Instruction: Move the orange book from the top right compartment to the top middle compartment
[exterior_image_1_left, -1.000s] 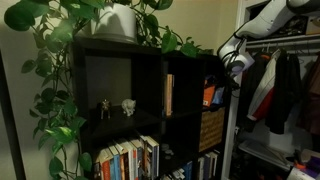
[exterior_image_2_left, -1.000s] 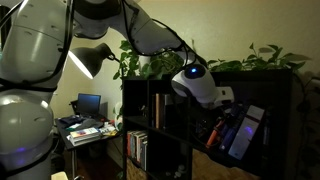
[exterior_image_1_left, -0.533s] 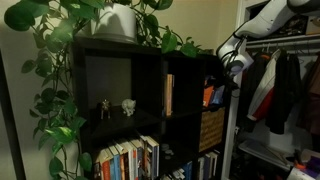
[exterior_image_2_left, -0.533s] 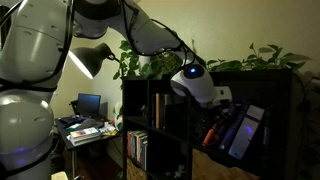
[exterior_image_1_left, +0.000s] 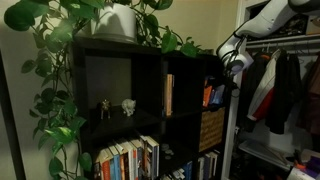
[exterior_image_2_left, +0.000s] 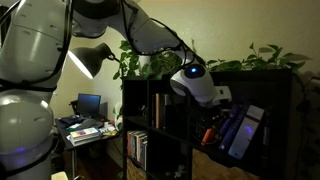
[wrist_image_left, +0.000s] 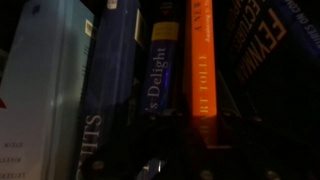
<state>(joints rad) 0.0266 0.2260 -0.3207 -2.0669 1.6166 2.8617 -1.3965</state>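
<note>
Since the earlier frames the wrist (exterior_image_2_left: 197, 86) has shifted a little at about the same height, and the orange book (exterior_image_2_left: 207, 135) shows a bit less beside it; the book itself seems not to have moved. It stands upright in the top right compartment (exterior_image_1_left: 214, 72), still not in the top middle compartment (exterior_image_1_left: 188, 80). In the wrist view its spine (wrist_image_left: 203, 70) is pressed between a dark book (wrist_image_left: 161, 80) on one side and more dark books (wrist_image_left: 262, 50) on the other; further along stands a blue book (wrist_image_left: 108, 90). The jaws are lost in shadow at the bottom edge of that view, so I cannot tell whether they are open or closed. The row looks tight, so the jaws may pull the dark book out together with the orange one. A thin paperback held only at the spine could also tilt, slip, or hit the divider on the way across.
</note>
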